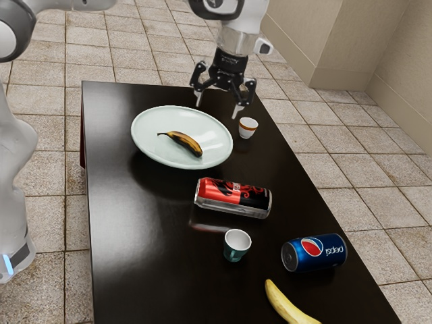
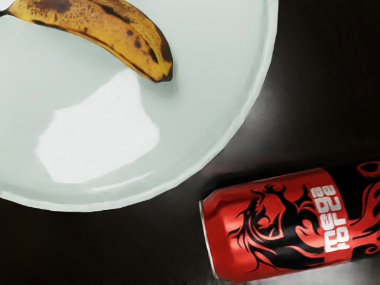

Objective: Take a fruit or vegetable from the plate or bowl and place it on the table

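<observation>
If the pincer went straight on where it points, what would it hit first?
Depth is too unclear to say whether it would be the plate, the red-and-black can or the tabletop between them.

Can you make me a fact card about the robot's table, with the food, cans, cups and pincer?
food on plate: spotty banana
food on table: yellow banana
cans: red can, blue can, both on their sides
cups: green cup, white cup, both upright
robot hand: pincer, open, holding nothing
</observation>
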